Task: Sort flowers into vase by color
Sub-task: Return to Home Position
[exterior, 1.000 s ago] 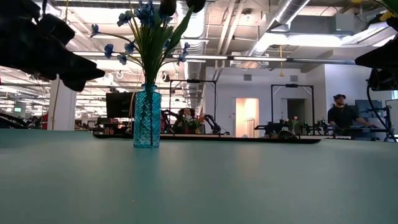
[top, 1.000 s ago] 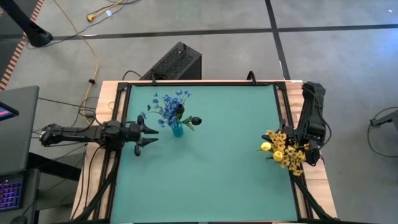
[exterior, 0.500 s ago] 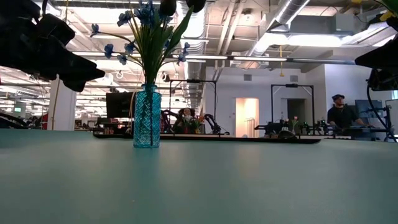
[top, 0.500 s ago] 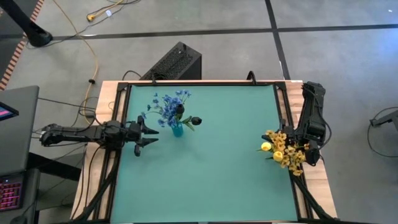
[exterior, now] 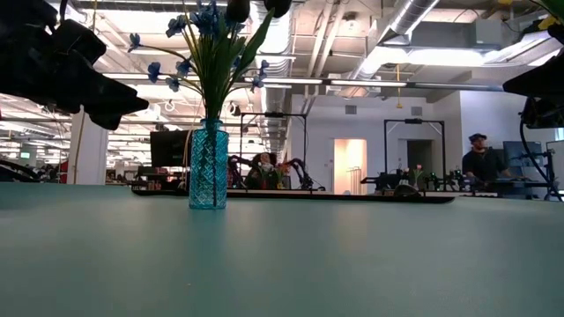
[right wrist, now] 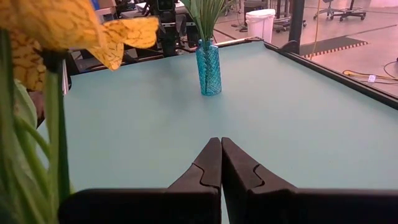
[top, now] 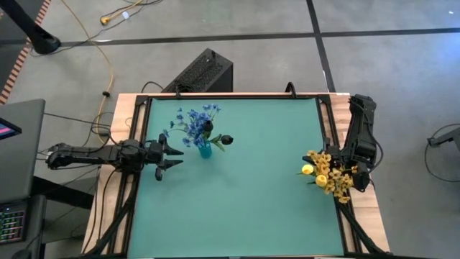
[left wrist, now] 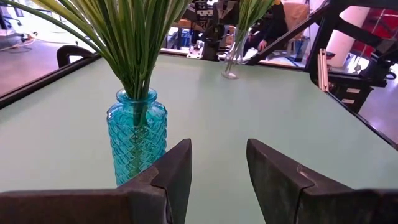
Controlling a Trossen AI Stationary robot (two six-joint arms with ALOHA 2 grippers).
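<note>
— Status?
— Blue small-blossom sprigs (top: 192, 121) and dark buds (top: 227, 139) stand in the teal patterned glass vase (top: 205, 150), just beside my left gripper (left wrist: 217, 149), jaws apart.
— Yellows?
— Yellow-orange clusters (top: 327, 175) fill the clear glass vase (left wrist: 231, 62) at the green table's (top: 251, 201) right edge, beside my right gripper (right wrist: 221, 142), jaws pressed together.

Vase (top: 205, 150) left of centre, second vase (left wrist: 231, 66) — right edge

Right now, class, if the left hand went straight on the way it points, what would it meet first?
Probably the teal patterned glass vase, standing slightly aside of the line of the open left hand; one finger might clip it. Otherwise the way looks free.
</note>
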